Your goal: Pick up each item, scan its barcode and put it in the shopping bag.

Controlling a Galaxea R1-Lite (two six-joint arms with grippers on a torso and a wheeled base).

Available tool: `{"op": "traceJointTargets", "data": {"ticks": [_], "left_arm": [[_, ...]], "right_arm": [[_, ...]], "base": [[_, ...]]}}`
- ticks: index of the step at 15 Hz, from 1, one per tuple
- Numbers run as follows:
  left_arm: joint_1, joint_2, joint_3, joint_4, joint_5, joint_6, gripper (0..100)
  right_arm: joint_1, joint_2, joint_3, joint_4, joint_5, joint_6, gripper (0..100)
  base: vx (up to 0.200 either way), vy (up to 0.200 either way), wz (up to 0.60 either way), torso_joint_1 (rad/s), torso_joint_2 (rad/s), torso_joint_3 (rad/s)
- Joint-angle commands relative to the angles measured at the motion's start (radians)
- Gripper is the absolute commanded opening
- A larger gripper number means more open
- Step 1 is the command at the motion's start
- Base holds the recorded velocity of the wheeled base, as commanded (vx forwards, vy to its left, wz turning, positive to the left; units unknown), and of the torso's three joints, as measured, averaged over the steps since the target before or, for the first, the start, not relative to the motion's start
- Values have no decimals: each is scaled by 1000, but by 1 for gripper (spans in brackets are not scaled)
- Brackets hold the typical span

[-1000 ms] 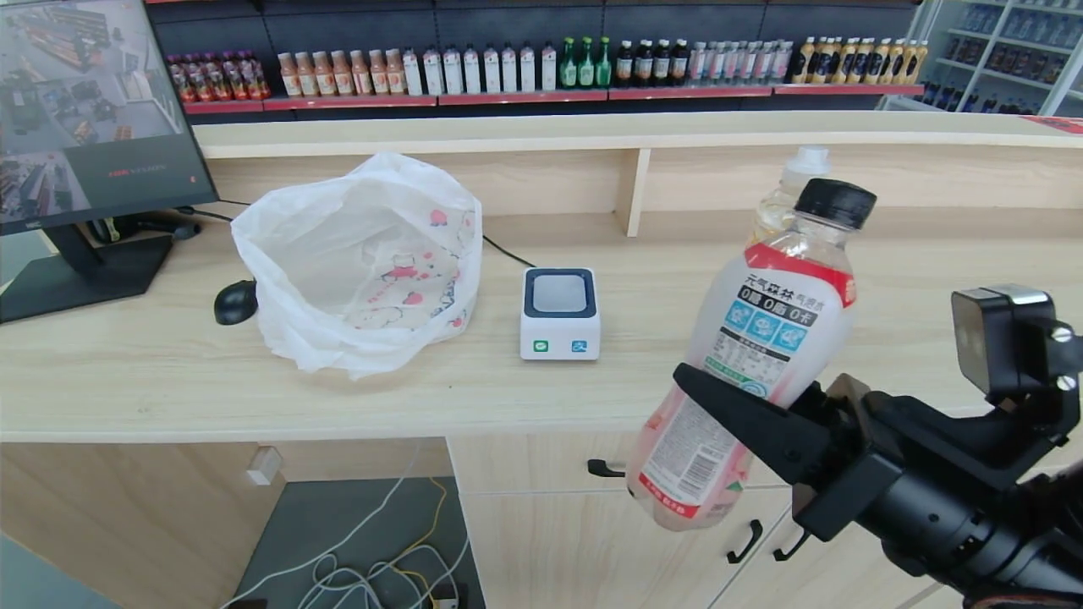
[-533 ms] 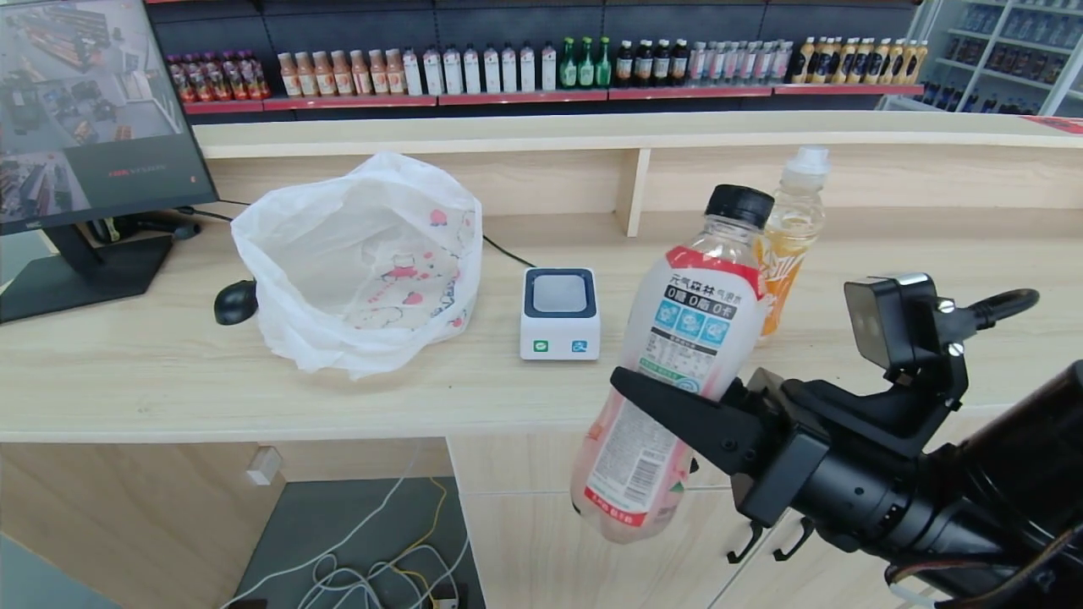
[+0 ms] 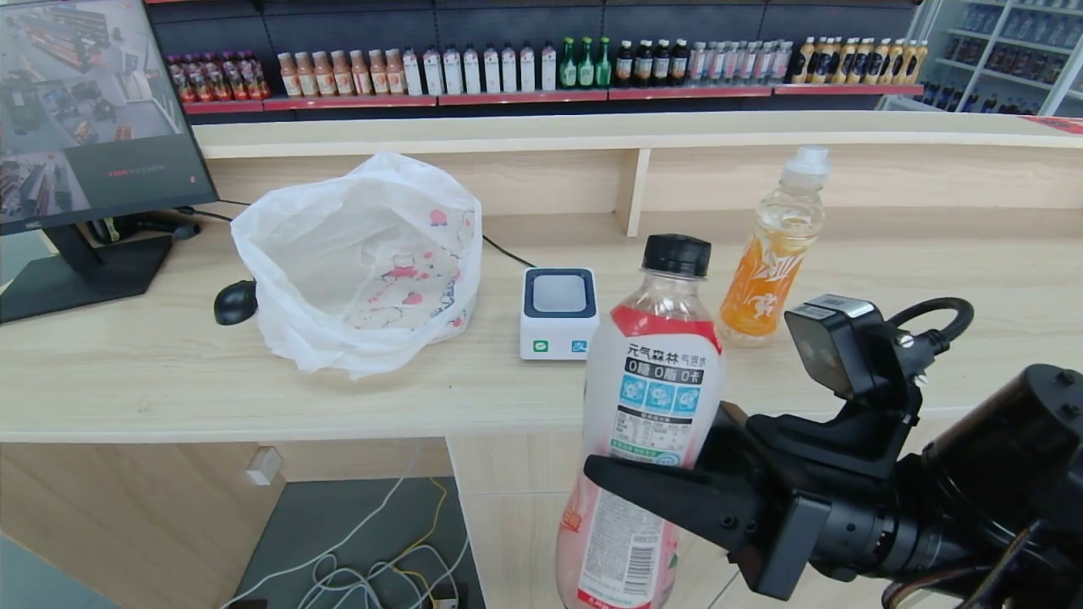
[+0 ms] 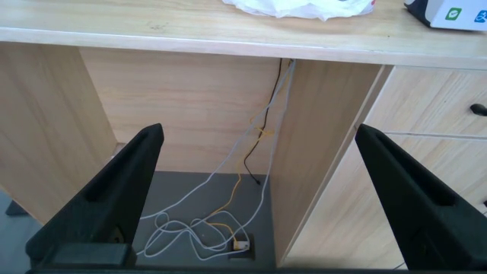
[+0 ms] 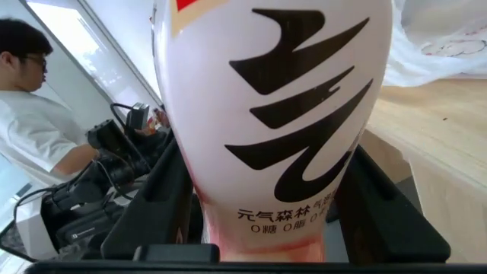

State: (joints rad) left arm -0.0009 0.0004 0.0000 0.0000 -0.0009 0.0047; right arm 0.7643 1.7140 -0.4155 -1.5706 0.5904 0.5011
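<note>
Bottle (image 3: 660, 372) upright in hold of right gripper (image 3: 660, 457), off counter (image 3: 254, 406) front edge — left gripper (image 4: 259, 133) agape, lower

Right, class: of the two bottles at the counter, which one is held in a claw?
The pink bottle, black-capped, gripped by the right claw. The orange bottle, white-capped, stands free on the counter.

1 pink bottle (image 3: 651, 406), 1 orange bottle (image 3: 766, 271), 1 shopping bag (image 3: 355, 262), 1 scanner (image 3: 559, 326).
</note>
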Motion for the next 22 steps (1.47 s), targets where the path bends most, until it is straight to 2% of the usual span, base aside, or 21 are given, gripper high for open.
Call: {"op": "traceJointTargets", "data": {"ticks": [1,6,22], "left_arm": [[-1,0,0,0,1,0,100],[-1,0,0,0,-1,0,100],[-1,0,0,0,1,0,100]], "right_arm": [[7,16,-5,0,6,8,0],[58,1,-9,0,8,108,0],[58,-14,23,0,0,82,0]], "base": [[0,0,0,0,0,0],[0,0,0,0,0,0],[0,0,0,0,0,0]]}}
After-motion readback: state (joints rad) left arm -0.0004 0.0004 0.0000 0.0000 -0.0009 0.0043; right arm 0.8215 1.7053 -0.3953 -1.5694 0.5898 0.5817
